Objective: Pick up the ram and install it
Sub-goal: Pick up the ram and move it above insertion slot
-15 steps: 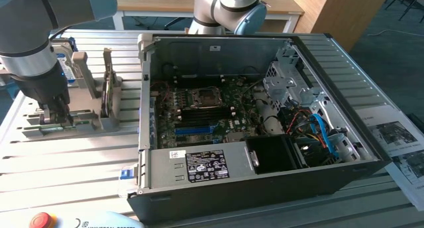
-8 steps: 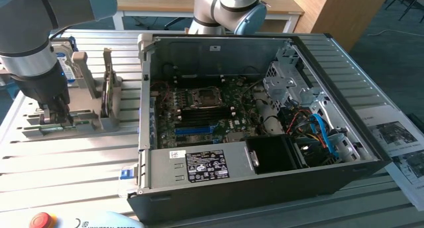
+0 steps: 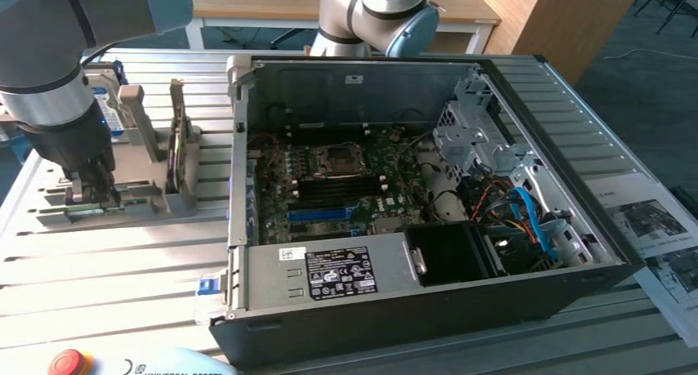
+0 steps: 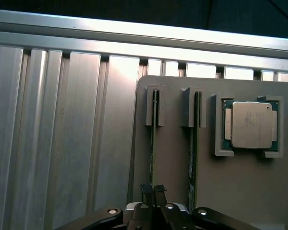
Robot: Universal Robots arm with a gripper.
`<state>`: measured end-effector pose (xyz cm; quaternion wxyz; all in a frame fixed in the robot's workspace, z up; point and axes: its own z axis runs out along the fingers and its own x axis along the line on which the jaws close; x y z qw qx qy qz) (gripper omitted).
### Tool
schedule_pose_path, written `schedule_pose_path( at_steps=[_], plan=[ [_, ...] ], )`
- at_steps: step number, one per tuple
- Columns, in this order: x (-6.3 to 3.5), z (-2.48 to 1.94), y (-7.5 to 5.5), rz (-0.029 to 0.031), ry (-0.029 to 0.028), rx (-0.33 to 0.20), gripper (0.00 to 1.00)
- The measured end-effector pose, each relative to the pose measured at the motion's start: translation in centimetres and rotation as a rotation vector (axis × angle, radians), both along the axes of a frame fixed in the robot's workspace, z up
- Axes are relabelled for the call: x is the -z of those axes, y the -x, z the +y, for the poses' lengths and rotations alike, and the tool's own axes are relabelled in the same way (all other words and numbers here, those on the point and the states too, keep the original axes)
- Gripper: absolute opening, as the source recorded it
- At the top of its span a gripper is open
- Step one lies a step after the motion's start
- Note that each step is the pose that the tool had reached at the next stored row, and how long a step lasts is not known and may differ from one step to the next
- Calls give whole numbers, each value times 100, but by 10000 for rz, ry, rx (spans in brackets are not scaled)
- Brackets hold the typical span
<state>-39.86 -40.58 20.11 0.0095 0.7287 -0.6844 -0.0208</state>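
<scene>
My gripper [image 4: 152, 189] is down at the gray holder [image 4: 175, 167] on the slatted aluminium table [image 4: 62, 143]. Its two fingers [image 4: 145, 190] are pressed together on the thin upper edge of the ram [image 4: 154, 139], which stands on its edge in the outer slot of the holder. Just beside it a second memory stick [image 4: 196, 143] stands in the next slot, and after that the square silver processor [image 4: 250, 124] lies flat in its own pocket. In the exterior view the holder is to the left of the open computer case [image 3: 360, 89], apart from it, with the motherboard [image 3: 338, 183] inside.
</scene>
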Motion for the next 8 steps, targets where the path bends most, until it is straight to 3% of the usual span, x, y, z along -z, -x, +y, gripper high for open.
schedule_pose_path(
  at_steps=[8],
  plan=[
    [-41,0,0,0,1,0,12]
  ],
)
